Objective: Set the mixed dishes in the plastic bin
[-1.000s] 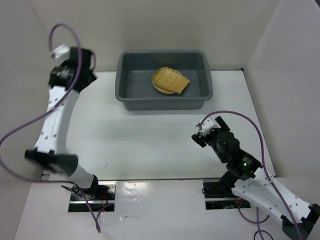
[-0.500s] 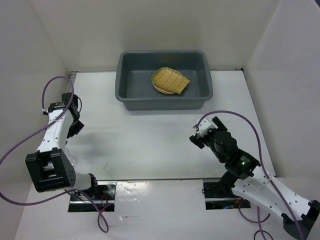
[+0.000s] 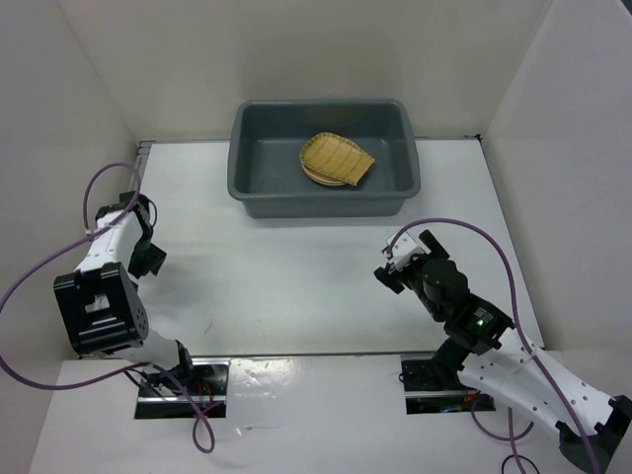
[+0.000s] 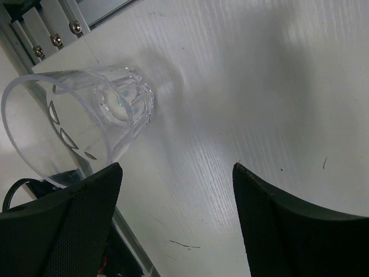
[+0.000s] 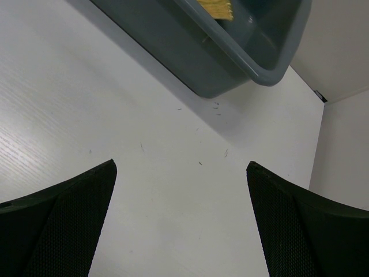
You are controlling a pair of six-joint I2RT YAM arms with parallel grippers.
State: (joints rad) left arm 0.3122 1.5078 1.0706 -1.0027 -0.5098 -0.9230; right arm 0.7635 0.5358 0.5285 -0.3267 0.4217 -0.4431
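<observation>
Tray (image 3: 339, 156) on plate (image 3: 314, 176) inside bin (image 3: 316, 204), far centre; cup (image 4: 95, 118) beside edge rail (image 4: 51, 27).

- The left hand (image 3: 148, 255) has swung down from high beside the plastic bin's (image 3: 324, 197) far left corner. It is now low over the tabletop (image 3: 276, 286), well off the bin's near-left side.
- The right hand (image 3: 394, 269) has edged slightly farther from the bin.

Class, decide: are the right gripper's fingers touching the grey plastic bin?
Apart. The right wrist view shows a stretch of bare white table between the right fingers and the plastic bin.
</observation>
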